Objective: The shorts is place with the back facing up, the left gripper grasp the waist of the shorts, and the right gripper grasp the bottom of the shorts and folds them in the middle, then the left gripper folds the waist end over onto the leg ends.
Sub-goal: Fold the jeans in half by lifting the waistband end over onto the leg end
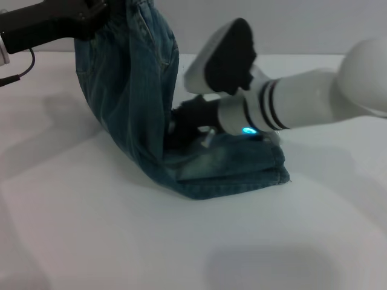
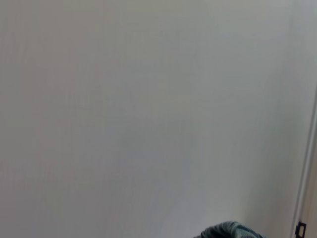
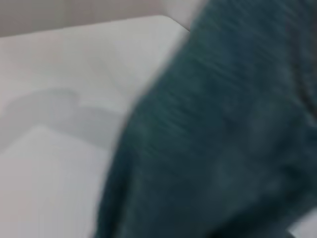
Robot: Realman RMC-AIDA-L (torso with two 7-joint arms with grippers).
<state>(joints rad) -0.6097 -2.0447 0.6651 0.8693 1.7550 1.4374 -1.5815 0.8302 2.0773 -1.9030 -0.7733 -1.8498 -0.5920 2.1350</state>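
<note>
The left gripper holds the shorts clamped up high, the right gripper is moving beside the hanging cloth, jaws hidden so I cannot tell, and the last fold looks only half done.

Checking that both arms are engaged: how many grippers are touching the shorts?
2: left gripper lifts the shorts at top left; right gripper moves against them at centre, fingertips hidden.
</note>
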